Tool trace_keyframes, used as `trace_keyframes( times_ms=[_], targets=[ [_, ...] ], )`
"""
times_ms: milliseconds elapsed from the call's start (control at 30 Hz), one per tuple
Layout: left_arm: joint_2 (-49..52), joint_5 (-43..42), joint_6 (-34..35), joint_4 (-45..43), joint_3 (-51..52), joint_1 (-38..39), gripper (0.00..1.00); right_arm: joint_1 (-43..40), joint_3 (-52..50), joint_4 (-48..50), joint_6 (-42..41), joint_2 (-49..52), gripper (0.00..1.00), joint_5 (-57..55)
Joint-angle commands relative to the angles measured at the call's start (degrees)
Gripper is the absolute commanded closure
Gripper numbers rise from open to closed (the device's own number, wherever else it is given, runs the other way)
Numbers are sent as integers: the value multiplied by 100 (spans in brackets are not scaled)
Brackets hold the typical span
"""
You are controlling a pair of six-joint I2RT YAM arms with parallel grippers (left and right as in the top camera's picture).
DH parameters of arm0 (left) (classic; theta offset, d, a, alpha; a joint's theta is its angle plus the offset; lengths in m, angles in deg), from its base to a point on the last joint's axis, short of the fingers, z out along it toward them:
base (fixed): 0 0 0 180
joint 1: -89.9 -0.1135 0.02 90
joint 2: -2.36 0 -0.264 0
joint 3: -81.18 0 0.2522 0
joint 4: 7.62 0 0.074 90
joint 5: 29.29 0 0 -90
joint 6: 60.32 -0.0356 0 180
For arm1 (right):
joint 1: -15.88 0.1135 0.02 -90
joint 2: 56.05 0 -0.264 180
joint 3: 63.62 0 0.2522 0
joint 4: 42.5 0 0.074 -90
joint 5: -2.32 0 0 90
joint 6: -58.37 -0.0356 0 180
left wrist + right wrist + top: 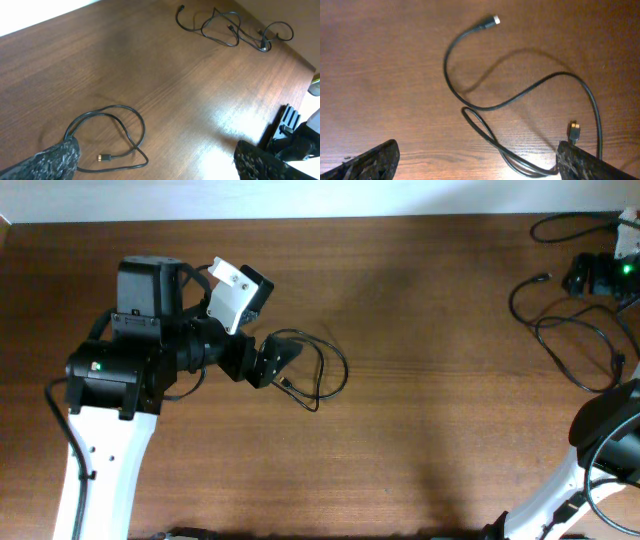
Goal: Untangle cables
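**Both hands hanging open over the cords**

From above, the left arm (110, 440) is reaching in from the near left with its wrist rolled sideways. The left hand (272, 362) is sitting over the left edge of a looped cable (318, 372) near the middle of the counter (420, 430). That top view is hiding how the fingers (60, 160) stand. The left wrist camera is showing them spread wide and gripping nothing, with the loop and its small plug (104, 158) lying on the wood between them. The loop is running right up to the left finger, and I can't tell whether it is touching. The same camera is catching the right-side cables (230, 27), strung out loosely by the counter's far right edge.

The right arm (560, 490) is mostly running off the right of the overhead picture. The right hand (477, 150) is showing clearly only in its own camera: fingers wide apart, empty, hanging over a stretch of the right-side cables. The cord there is curving away to a silver-tipped end, and its near part is getting cut off by the frame. Whether those cords are knotted together, I can't tell.
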Motion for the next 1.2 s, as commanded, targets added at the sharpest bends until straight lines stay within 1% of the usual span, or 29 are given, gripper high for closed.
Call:
trace_keyframes(
  times_ms=[0,33,67,100,133,167,233,267,300,333,367,400,433,467,500,533,567,600,633,767,800,833,867,900,933,1000,1100,1133,1167],
  targets=[
    [9,-87,-26,-63,-68,-17,1,-15,-710,179,-1853,-17,1,-411],
    [9,-90,-24,-59,-68,-17,1,-15,-1008,173,-3388,-20,1,-667],
    [9,-90,-22,-28,-68,-17,1,-11,-1292,87,-4752,-20,1,-765],
    [9,-87,-24,22,-68,-17,1,2,-1471,-20,-5716,-20,1,-758],
    [9,-87,-24,57,-68,-17,1,44,-1589,-55,-6474,-20,1,-745],
    [9,-85,-24,42,-68,-17,1,107,-1703,33,-6981,-20,1,-717],
    [9,-87,-24,2,-68,-17,1,186,-1888,420,-7123,-20,1,-719],
    [9,-87,-24,2,-68,-17,1,210,-2004,638,-7121,-20,9,-721],
    [9,-90,-17,7,-68,-17,1,240,-2332,1261,-7117,-20,26,-723],
    [9,-87,74,4,-68,-17,1,240,-2695,1862,-7112,-20,27,-723],
    [9,-90,105,4,-68,-17,1,236,-3056,2446,-7101,-20,34,-710],
    [9,-90,107,7,-68,-17,1,236,-3484,3147,-7071,-20,70,-581],
    [9,-87,131,4,-68,-17,1,232,-3840,3934,-7031,-20,80,-387],
    [9,-87,133,7,-68,-17,1,203,-3941,4352,-6854,-20,95,-216],
    [9,-87,177,7,-68,-17,1,140,-3936,4710,-6610,-22,96,-39],
    [9,-87,219,7,-68,-17,1,-28,-3860,5167,-6271,-111,96,378],
    [9,-87,219,7,-68,-17,1,-247,-3681,5248,-6249,-201,96,535],
    [9,-90,238,7,-68,-17,1,-691,-3281,5241,-6083,-293,96,929],
    [9,-90,260,7,-68,-17,1,-909,-3080,5239,-5943,-306,96,1209],
    [9,-111,601,70,-68,-13,1,-2194,-1941,5101,-5945,-313,96,2485],
    [9,-114,601,68,-68,-13,1,-2385,-1779,5130,-5945,-313,76,2776],
    [9,-114,599,48,-68,-13,1,-2551,-1631,5383,-5748,-313,1,3421],
    [9,-114,599,37,-68,-13,1,-2610,-1569,5593,-5668,-313,1,3842],
    [9,-111,597,26,-68,24,1,-2610,-1508,6052,-5668,-313,1,4581],
    [9,-111,597,28,-68,61,1,-2555,-1469,6791,-5689,-326,1,5307],
    [9,-109,597,33,-68,63,1,-2411,-1460,7724,-5864,-516,1,5718],
    [9,-184,535,-66,-68,68,1,-1991,-1460,9125,-5864,-1132,1,6343],
    [9,-293,535,-153,-68,68,1,-1788,-1460,9364,-5862,-1355,1,6590],
    [9,-350,562,-238,-68,68,1,-1552,-1460,9396,-5860,-1569,1,6798]
  ],
)
